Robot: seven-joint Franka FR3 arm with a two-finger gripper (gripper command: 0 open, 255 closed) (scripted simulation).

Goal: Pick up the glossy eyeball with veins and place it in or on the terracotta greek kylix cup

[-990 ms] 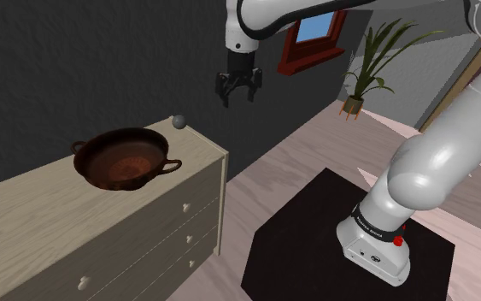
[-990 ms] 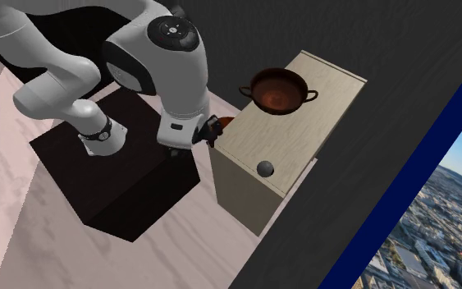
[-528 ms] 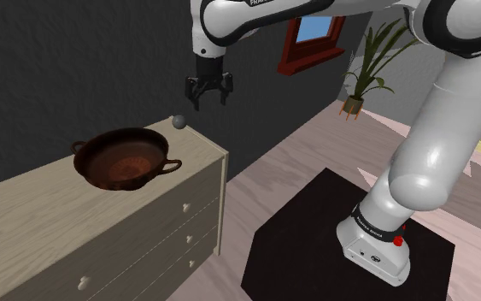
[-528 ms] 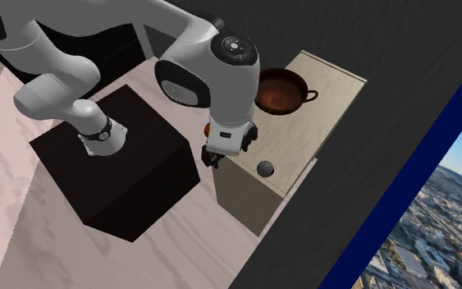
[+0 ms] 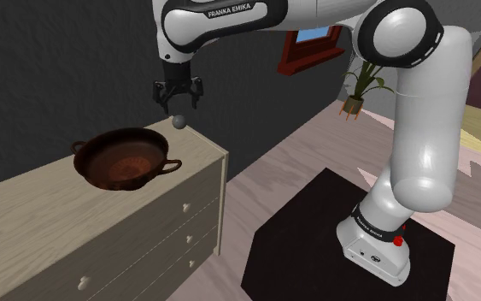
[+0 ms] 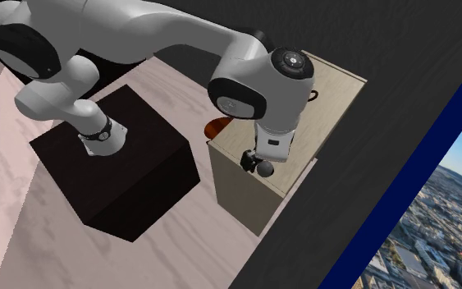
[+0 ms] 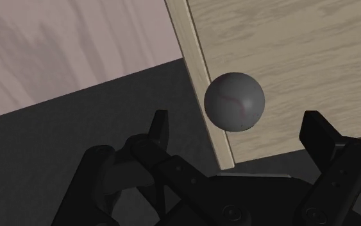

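The pale wooden dresser (image 5: 102,224) is topped near its middle by a reddish-brown two-handled cup (image 5: 126,159). Above the dresser's corner the black gripper (image 5: 178,103) is held spread open over a grey, faintly red-veined eyeball (image 7: 234,101), seen resting untouched at the edge.

One grey eyeball (image 5: 178,121), one brown cup (image 5: 102,174), one dresser (image 5: 67,214), one potted plant (image 5: 368,75).

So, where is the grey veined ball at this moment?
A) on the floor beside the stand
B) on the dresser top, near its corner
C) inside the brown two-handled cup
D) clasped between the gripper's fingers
B: the ball rests on the dresser top close to its corner, apart from the cup, with the open gripper above it, not touching it.
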